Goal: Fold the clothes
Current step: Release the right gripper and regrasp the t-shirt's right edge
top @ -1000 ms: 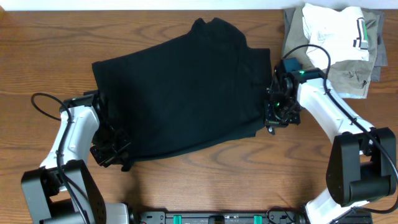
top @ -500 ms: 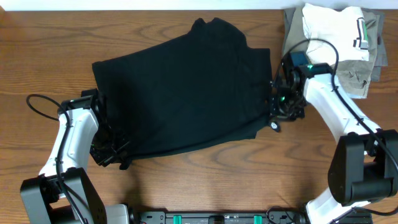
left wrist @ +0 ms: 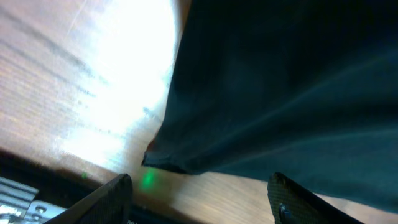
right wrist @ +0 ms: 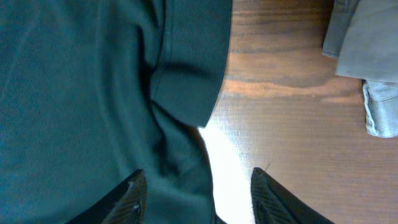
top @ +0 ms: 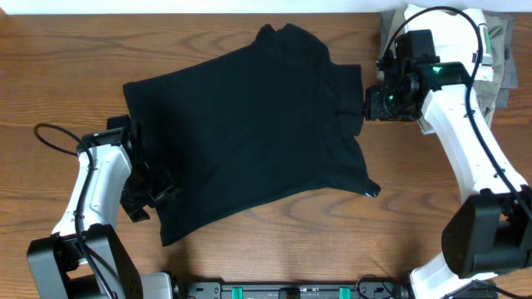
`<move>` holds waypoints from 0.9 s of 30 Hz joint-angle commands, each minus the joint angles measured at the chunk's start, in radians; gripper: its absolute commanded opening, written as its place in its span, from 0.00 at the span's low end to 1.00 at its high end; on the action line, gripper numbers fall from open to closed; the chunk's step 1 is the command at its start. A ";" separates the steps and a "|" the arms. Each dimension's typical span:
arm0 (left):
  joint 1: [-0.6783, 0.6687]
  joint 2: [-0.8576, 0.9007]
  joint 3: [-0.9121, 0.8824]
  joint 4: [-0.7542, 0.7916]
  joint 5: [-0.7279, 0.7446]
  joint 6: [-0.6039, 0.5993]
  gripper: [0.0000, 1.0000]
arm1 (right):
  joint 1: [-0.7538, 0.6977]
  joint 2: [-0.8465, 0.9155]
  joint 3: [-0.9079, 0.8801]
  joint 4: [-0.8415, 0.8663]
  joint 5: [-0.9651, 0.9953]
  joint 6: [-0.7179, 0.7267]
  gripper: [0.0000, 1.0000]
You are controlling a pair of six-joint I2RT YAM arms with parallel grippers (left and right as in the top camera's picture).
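Right gripper (right wrist: 202, 199) is backing off, jaws apart, empty; left gripper (left wrist: 202, 198) is likewise releasing the clothes (top: 249, 124). Regrasping an edge is probably coming next.

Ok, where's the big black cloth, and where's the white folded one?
black cloth (top: 241, 137): overhead view, middle of the spread fabric.
white folded garment (top: 460, 41): overhead view, its top face, behind the right arm.

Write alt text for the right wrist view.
A black garment fills the left half, its hemmed edge lying on the wooden table. The two fingers stand apart at the bottom, holding nothing. A grey garment shows at top right.
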 commanded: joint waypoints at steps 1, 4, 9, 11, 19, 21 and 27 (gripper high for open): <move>0.004 -0.014 -0.002 0.014 -0.014 0.010 0.71 | -0.012 0.058 -0.039 0.039 0.017 0.029 0.49; 0.004 -0.014 -0.002 0.033 -0.014 0.010 0.71 | -0.011 0.094 -0.074 0.109 -0.022 0.046 0.45; 0.004 -0.014 -0.002 0.062 -0.014 0.010 0.71 | -0.011 0.141 -0.138 0.218 -0.058 0.082 0.40; 0.004 -0.014 -0.002 0.074 -0.014 0.010 0.71 | -0.010 0.151 -0.162 0.261 -0.062 0.088 0.40; 0.004 -0.014 -0.002 0.096 -0.014 0.010 0.71 | -0.010 0.170 -0.273 0.413 -0.062 0.112 0.49; 0.004 -0.014 -0.002 0.103 -0.014 0.010 0.71 | -0.010 0.170 -0.300 0.463 -0.066 0.119 0.49; 0.004 -0.014 -0.002 0.111 -0.014 0.010 0.71 | -0.010 0.171 -0.357 0.555 -0.066 0.168 0.45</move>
